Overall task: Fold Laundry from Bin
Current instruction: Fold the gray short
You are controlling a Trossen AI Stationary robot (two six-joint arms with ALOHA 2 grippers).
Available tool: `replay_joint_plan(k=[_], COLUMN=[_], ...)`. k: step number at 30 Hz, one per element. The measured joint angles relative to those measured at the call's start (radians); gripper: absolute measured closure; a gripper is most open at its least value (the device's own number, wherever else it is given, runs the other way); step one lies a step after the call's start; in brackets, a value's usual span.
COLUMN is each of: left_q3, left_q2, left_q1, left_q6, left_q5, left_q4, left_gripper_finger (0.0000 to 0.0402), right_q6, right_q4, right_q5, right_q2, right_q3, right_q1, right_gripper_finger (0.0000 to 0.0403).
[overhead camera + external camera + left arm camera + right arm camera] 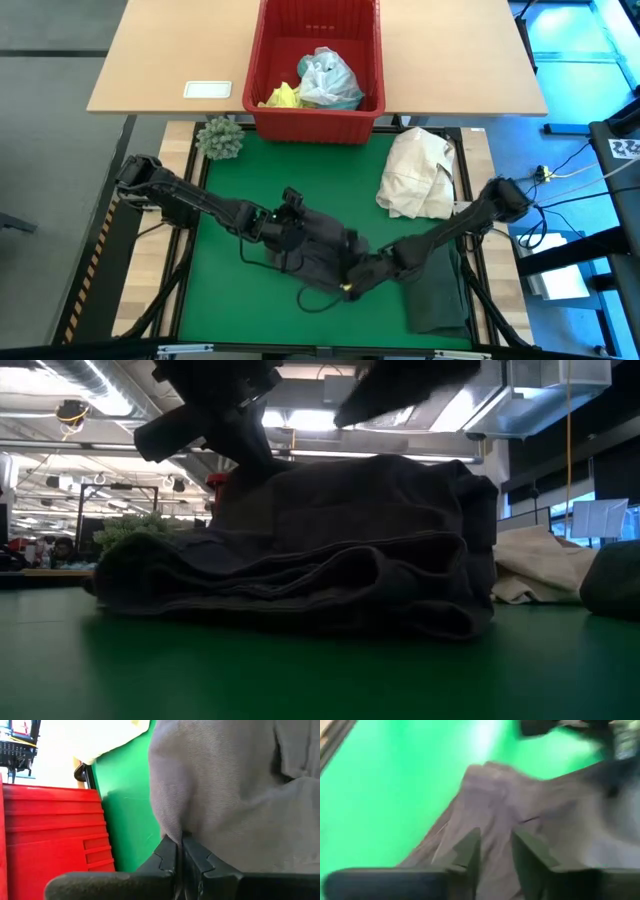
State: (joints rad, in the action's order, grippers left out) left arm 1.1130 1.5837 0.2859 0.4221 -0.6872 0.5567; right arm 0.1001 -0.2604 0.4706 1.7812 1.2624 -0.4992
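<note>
A grey garment [325, 248] lies bunched in the middle of the green mat [230, 290], its lower folds [300, 585] resting on the mat and its upper part drawn up. My left gripper [290, 222] is at the garment's far left side, shut on it. At the near side my right gripper [348, 285] has its fingers a little apart, with grey cloth [520, 810] below them. The red bin [315, 125] stands past the mat's far edge, with yellow and turquoise laundry [310, 85] inside. My left gripper pinches a small fold at the grey garment's edge [176, 834] between its two fingers. It comes slanting down from the table's left. The cloth rises from the pinch while the garment's lower folds stay on the mat. My right gripper comes slanting down from the table's right. The view is blurred, so I cannot tell whether there is no cloth, one layer or several between its two fingers [470, 851].
A cream-white cloth bundle [418, 175] lies at the mat's far right. A dark green garment [437, 292] lies flat at the near right. A green spiky ball [220, 138] sits at the far left corner. Bare mat lies to the left and near side.
</note>
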Motion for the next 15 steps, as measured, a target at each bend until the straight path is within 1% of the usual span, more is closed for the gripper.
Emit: replay_joint_plan(k=[4, 5, 7, 9, 15], left_q3=[0.000, 0.001, 0.001, 0.001, 0.001], left_q2=[0.000, 0.000, 0.000, 0.000, 0.000], left_q1=[-0.012, -0.015, -0.018, -0.021, 0.004], left_q6=[0.005, 0.007, 0.017, 0.027, 0.061], left_q5=[-0.001, -0.001, -0.002, -0.003, 0.015], left_q4=[-0.009, -0.014, -0.021, -0.035, -0.063], left_gripper_finger=[0.0401, 0.0401, 0.0401, 0.0401, 0.0401], right_q6=[0.017, 0.026, 0.058, 0.099, 0.223], right_q4=[0.031, 0.040, 0.043, 0.037, -0.103], right_q5=[-0.010, -0.019, -0.008, 0.043, 0.189], right_q2=[0.099, 0.118, 0.151, 0.181, 0.241], right_q3=[-0.001, -0.001, -0.001, -0.001, -0.001], right_q1=[0.001, 0.001, 0.002, 0.006, 0.050], right_gripper_finger=[0.0381, 0.0392, 0.0392, 0.0386, 0.0398])
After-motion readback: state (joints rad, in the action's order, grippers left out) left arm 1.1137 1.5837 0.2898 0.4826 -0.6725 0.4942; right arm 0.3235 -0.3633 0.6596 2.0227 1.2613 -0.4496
